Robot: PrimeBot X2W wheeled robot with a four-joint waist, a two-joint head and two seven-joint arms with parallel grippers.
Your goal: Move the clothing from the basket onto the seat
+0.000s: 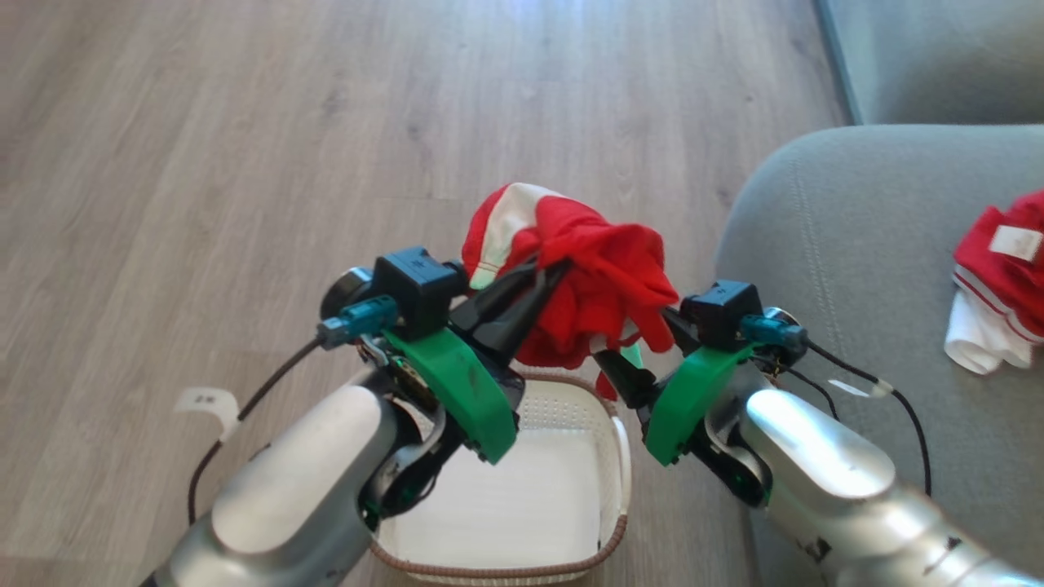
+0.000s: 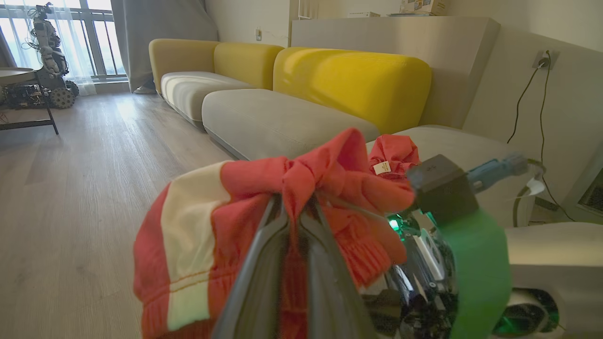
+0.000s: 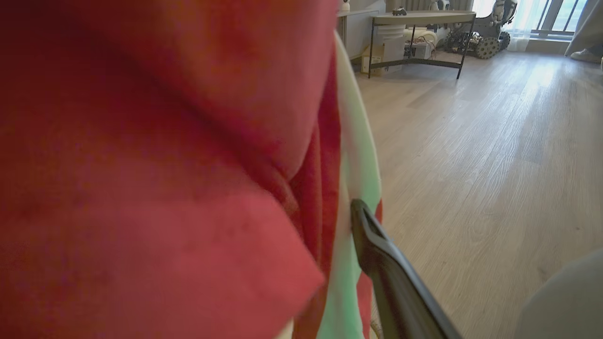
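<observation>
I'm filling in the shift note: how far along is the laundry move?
Done: one red garment lies on the seat. In hand: the left gripper is shut on the second garment, held up above the basket, with the right gripper open against it. Left: carrying it to the seat. The basket's visible floor is bare.

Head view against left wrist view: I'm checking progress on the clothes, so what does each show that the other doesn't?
Head view adds the basket, its inside bare. Left wrist view adds yellow sofa backs and a distant second robot. Both show the left gripper shut on a red garment held up, and a second red garment lying on the seat.
</observation>
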